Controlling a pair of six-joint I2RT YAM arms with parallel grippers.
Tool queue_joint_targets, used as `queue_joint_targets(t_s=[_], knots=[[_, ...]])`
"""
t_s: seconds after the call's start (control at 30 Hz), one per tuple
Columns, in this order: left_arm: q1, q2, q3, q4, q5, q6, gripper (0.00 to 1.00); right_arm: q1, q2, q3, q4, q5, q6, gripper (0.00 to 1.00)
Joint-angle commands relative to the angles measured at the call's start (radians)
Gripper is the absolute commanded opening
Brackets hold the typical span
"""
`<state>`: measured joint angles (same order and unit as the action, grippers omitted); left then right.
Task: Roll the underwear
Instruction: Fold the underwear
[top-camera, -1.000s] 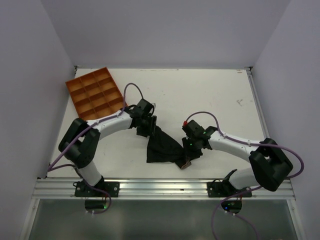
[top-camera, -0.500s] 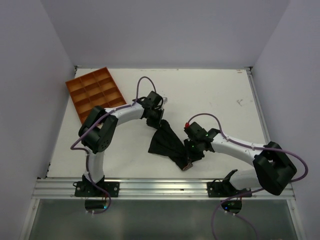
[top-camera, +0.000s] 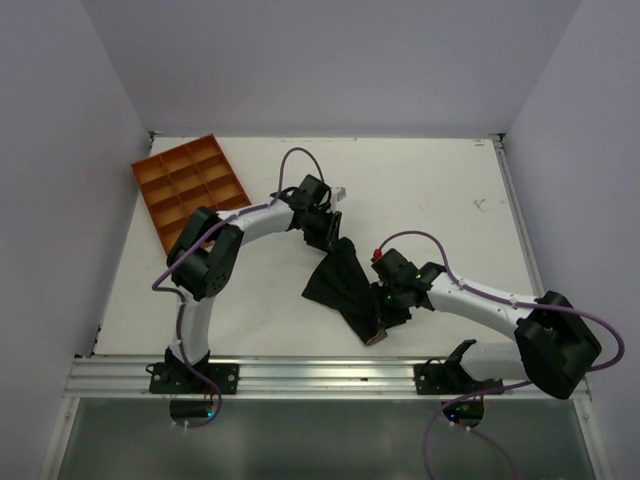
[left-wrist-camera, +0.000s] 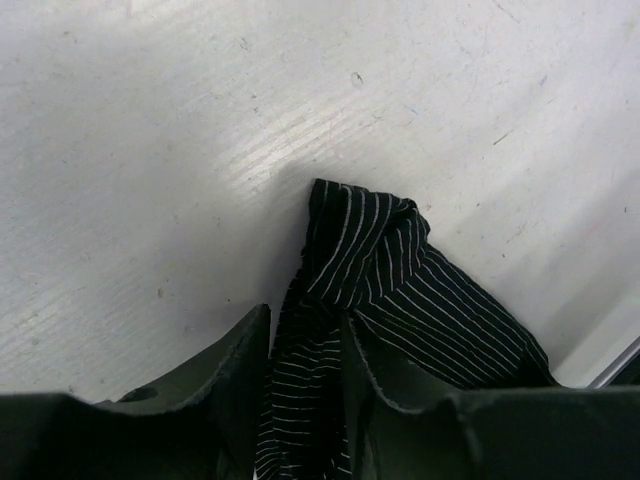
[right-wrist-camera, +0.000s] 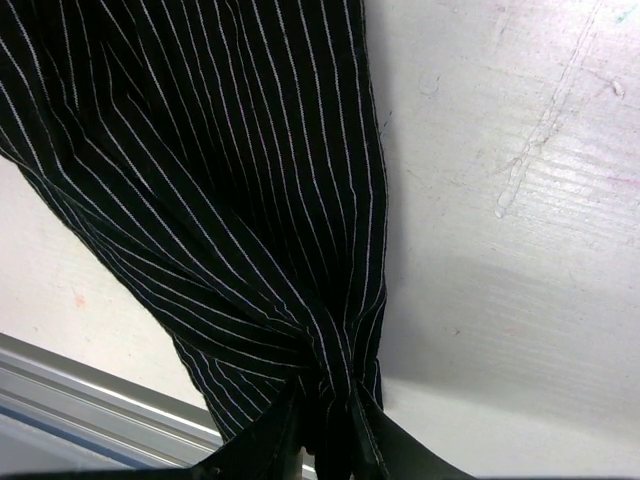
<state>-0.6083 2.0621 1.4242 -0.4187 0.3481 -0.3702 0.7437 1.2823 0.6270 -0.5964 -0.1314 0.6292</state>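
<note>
We see the underwear, black with fine pale stripes, lying on the table near its middle and drawn out slantwise between the two arms. The right fingers are closed on its gathered near end. Its bunched far end runs between the left fingers, and we cannot tell whether they clamp it.

Both the left arm and the right arm were white tubes with chunky black joints, and a purple cable looped off each. The right one had a red dot and tiny green lights. The left gripper had matte, dark fingers. The base plates were black.
</note>
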Motion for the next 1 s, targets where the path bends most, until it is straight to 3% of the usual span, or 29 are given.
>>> queue_joint_targets(t_s=[0.0,0.13,0.27,0.43,0.57,0.97], knots=[[0.015,-0.043,0.056,0.006,-0.044,-0.027,0.39,0.011,-0.014,-0.024,-0.069,-0.014,0.015,0.24],[0.018,-0.117,0.073,-0.098,-0.190,-0.093,0.53,0.009,0.002,-0.023,-0.066,-0.016,0.012,0.24],[0.018,-0.141,0.059,-0.254,-0.253,-0.186,0.53,0.009,0.005,-0.020,-0.057,-0.017,0.009,0.24],[0.015,-0.235,-0.079,-0.195,-0.178,-0.271,0.53,0.010,0.011,-0.023,-0.052,-0.019,0.003,0.24],[0.009,-0.232,-0.099,-0.143,-0.110,-0.285,0.54,0.010,0.011,-0.033,-0.040,-0.023,0.003,0.24],[-0.024,-0.152,-0.057,-0.103,0.038,0.005,0.43,0.013,0.015,-0.035,-0.039,-0.017,0.000,0.25]])
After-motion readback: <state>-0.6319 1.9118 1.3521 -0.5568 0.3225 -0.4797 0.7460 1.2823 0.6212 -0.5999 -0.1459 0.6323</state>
